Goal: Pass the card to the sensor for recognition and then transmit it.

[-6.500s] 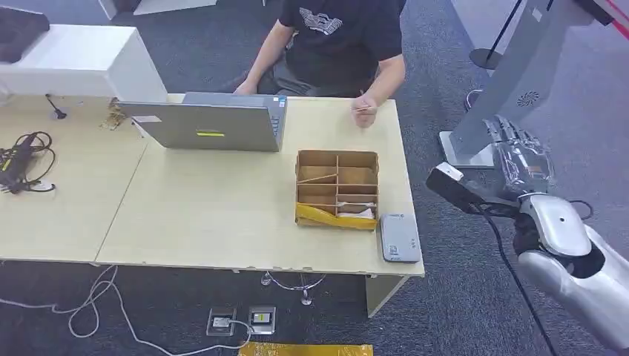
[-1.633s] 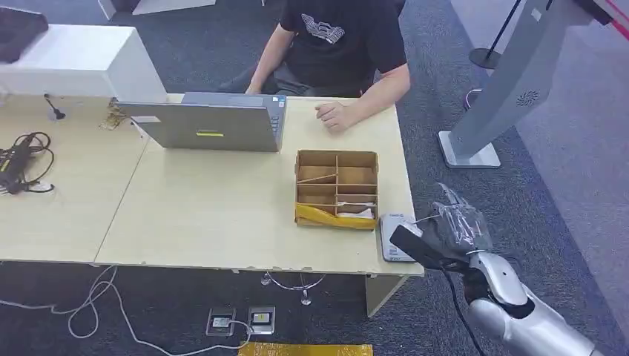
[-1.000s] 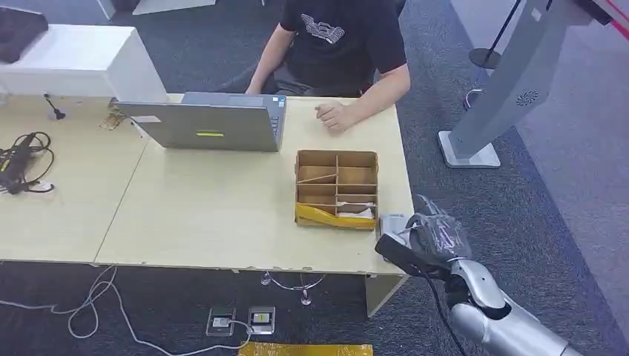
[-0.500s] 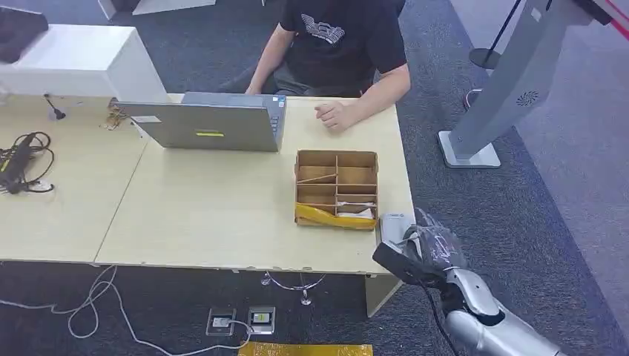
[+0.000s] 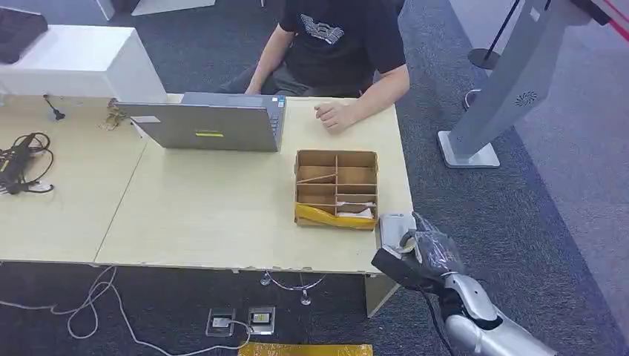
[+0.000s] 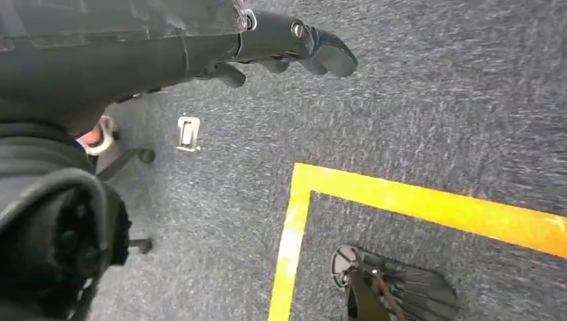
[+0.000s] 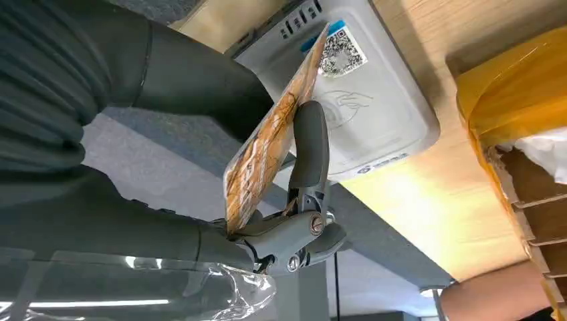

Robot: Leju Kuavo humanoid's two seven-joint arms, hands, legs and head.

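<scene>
Right robot hand [image 7: 294, 200] grasping the card [image 7: 271, 144] has dropped from 3 o'clock onto the sensor [image 7: 364, 100] at the bench [image 5: 222, 215] corner, so scanning's underway.

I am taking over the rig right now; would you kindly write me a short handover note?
Right hand pinches the card, held over the sensor at the table's front right corner, beside the cardboard divider box.
Left hand hangs over the floor, holding nothing.
Done: card brought to the sensor.
Left: confirm recognition, then pass the card on, probably to the person seated opposite.
</scene>
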